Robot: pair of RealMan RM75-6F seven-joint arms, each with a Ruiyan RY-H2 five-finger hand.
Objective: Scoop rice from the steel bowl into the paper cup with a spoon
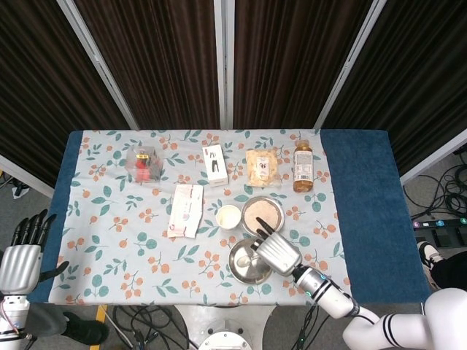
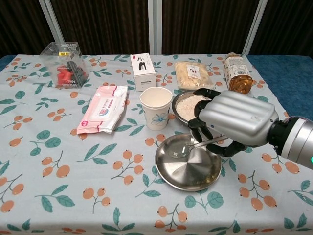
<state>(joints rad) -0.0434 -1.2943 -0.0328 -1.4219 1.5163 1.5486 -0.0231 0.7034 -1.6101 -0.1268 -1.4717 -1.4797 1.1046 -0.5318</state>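
The right hand [image 2: 234, 123] is holding the spoon [image 2: 193, 145], fingers curled around its handle, and is hovering over the empty steel plate [image 2: 188, 169] at the near edge of the desk [image 2: 58, 161]. The spoon's bowl is resting low over the plate's left part and is appearing empty. The steel bowl [image 2: 182, 113] of rice is sitting just beyond the hand, with the paper cup [image 2: 156, 107] immediately to its left. The left hand [image 1: 22, 257] is hanging off the desk's near left corner, fingers spread, holding nothing. Judgement: the spoon is either being set down or being readied; another scoop calls for carrying it farther, into the rice.
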